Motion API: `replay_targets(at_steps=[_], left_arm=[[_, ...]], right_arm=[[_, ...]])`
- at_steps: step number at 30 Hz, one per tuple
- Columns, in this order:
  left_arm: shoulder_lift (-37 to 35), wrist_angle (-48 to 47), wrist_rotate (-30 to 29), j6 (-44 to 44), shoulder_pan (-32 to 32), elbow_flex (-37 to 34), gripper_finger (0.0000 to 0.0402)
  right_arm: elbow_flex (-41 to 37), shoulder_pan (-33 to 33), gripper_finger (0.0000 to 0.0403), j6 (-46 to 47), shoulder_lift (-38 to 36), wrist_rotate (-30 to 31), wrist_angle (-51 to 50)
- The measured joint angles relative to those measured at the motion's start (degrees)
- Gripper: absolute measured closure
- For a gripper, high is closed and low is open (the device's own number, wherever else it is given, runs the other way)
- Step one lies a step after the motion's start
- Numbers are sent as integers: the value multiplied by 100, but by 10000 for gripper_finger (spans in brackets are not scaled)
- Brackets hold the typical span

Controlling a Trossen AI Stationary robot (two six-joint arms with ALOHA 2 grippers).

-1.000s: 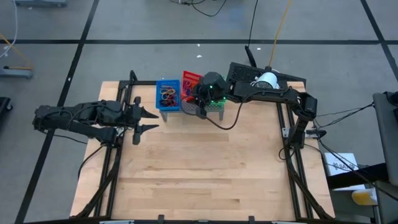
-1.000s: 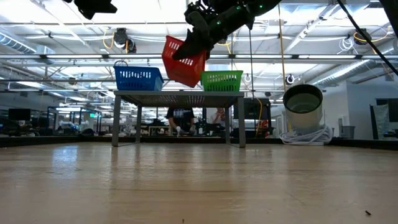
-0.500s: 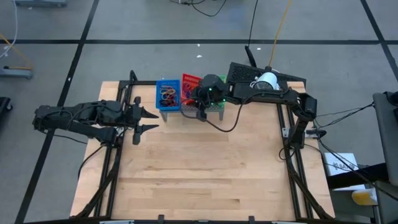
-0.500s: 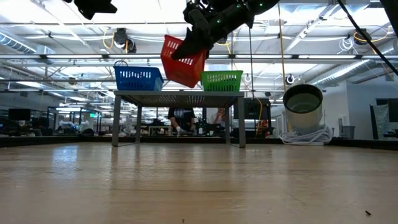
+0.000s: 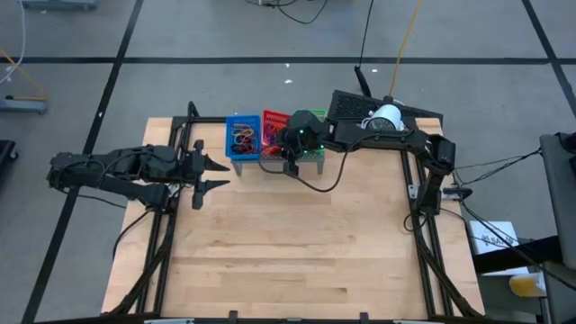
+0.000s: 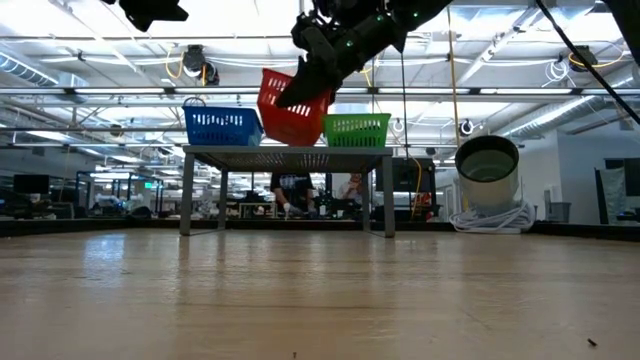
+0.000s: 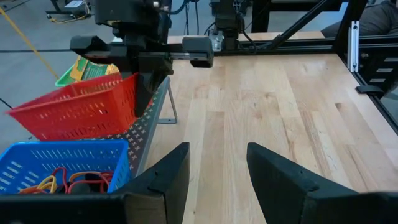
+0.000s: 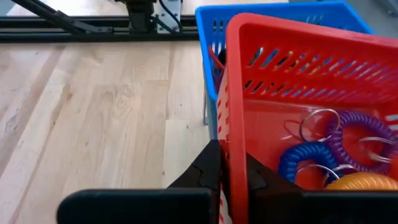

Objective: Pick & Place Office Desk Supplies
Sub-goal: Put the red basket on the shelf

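A red mesh basket (image 6: 292, 112) hangs tilted just over the grey rack (image 6: 290, 154), between the blue basket (image 6: 222, 126) and the green basket (image 6: 356, 129). My right gripper (image 8: 230, 163) is shut on it. Coiled blue, purple and orange loops (image 8: 339, 155) lie inside it. The blue basket (image 7: 59, 165) holds coloured bands. Yellow-and-green packets (image 7: 93, 67) stick up from the green one. Whether the red basket touches the rack, I cannot tell. My left gripper (image 5: 225, 176) stands open over the table's left edge, with nothing between its fingers. My right gripper pinches the red basket's near wall at its rim (image 8: 231, 134), toward that wall's right end, one finger inside the basket and one outside. The fingers come from the table's right, slanting down, and lie along the wall. The basket is tilted, its right side lower.
The rack stands on thin legs (image 7: 169, 107) at the table's far middle. The bare wooden tabletop (image 5: 288, 243) spreads in front of it. Black frame rails (image 5: 423, 225) run along the left and right edges. Beyond the table lies a workshop room.
My right gripper has lowered the red basket a little toward the rack and shifted it slightly toward the blue basket. The basket leans less steeply than before.
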Motion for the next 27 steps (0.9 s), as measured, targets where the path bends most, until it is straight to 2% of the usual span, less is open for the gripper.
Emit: replay_targets(at_steps=[16, 27], left_arm=[[0, 1, -2, -41, 0, 2, 231], [0, 1, -4, -34, 0, 1, 231]], right_arm=[[9, -11, 403, -128, 76, 129, -153], [776, -13, 403, -252, 69, 428, -1428]])
